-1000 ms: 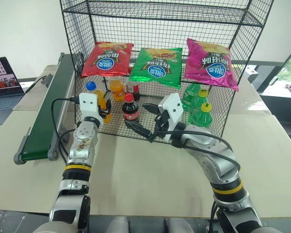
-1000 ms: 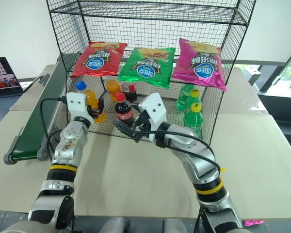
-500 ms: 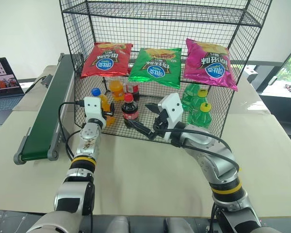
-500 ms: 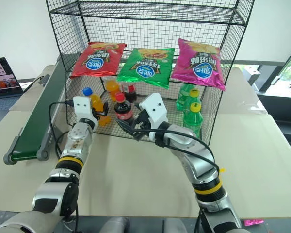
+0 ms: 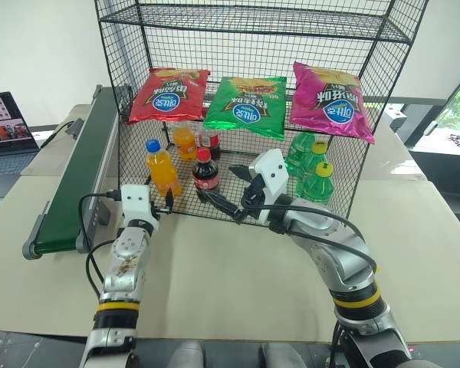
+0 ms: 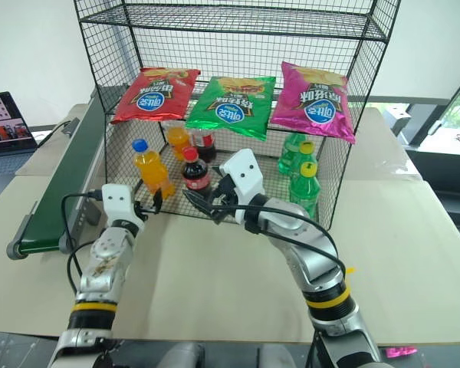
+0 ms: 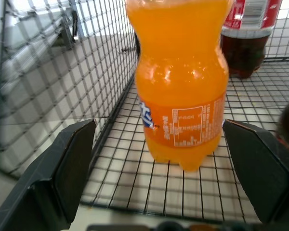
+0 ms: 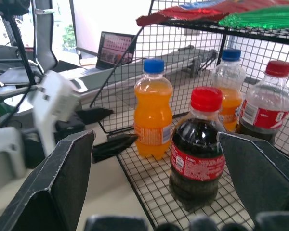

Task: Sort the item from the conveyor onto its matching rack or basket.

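Rack (image 5: 368, 153) floor: bottle (image 7: 180, 96), label print close-up.

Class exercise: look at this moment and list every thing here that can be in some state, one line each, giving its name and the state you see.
Orange drink bottle: upright on the rack's bottom tier, capped, released.
Left gripper: fingers open, holding nothing, just outside the rack.
Right gripper: fingers open, holding nothing, near the cola bottle.
Cola bottle: upright, red cap on.
Conveyor: nothing on the belt.
Wire rack: chip bags above, bottles below.
Laptop: lid open, screen lit.
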### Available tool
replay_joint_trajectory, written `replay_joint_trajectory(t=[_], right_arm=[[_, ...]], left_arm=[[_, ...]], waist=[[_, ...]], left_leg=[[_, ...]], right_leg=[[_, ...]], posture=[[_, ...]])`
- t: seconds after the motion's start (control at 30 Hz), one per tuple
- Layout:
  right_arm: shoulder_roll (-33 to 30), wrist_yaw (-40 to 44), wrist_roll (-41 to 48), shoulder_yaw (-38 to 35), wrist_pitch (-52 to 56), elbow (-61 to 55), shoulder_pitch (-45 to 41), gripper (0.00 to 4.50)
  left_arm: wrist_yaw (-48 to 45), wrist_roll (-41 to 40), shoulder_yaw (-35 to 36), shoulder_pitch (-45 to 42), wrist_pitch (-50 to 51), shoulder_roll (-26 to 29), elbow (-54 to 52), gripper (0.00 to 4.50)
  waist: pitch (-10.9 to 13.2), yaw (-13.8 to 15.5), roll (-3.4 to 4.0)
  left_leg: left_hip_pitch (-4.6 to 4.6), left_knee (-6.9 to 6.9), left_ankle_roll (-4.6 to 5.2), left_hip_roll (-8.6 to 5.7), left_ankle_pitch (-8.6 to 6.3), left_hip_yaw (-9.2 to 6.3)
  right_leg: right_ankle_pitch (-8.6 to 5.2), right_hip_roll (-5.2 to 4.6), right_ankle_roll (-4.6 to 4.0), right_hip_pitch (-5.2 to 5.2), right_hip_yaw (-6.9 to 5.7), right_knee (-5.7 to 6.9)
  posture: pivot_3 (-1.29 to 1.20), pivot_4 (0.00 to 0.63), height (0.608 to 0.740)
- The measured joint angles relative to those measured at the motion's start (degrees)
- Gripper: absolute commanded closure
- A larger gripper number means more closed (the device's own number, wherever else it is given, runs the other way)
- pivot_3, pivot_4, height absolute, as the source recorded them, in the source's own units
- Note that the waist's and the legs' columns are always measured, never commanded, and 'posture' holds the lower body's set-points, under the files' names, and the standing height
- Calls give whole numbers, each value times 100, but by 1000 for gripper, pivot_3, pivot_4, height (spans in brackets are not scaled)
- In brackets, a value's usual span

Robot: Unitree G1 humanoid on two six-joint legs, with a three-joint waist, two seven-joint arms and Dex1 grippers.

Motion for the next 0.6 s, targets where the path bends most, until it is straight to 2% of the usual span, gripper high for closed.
replay_joint_trajectory(t=[0.17, 0.27, 0.37, 0.6], right_arm=[[-436, -57, -303, -104, -250, -120, 842, 0], [-478, -290, -553, -259, -520, -211, 1604, 0], [-344, -569, -769, -265, -730, -161, 2219, 0], [-274, -749, -1013, -260, -1095, 20, 2797, 0]], left_arm=[[-704, -344, -270, 1063, 950, 378, -1438, 58], [-1061, -449, -369, 1509, 1080, 604, -1960, 58], [-1194, -479, -433, 1815, 1163, 602, -2042, 58], [-1249, -410, -648, 1992, 1117, 502, -2030, 58]], waist=[[-1, 26, 2], [-6, 5, 10], [-5, -9, 15], [-5, 10, 15]], left_leg=[[-4, -6, 0, -1, 0, 0], [0, -6, -1, 1, -1, 4], [0, -6, 0, 7, -1, 4], [-2, -4, -1, 4, -1, 5]], right_leg=[[-1, -1, 0, -1, 0, -12], [-13, 0, 17, 1, 3, -13], [-28, 6, 40, -2, 5, -12], [-30, 3, 41, 1, 6, -19]], posture=[[0, 150, 738], [0, 150, 738], [0, 150, 738], [0, 150, 738]])
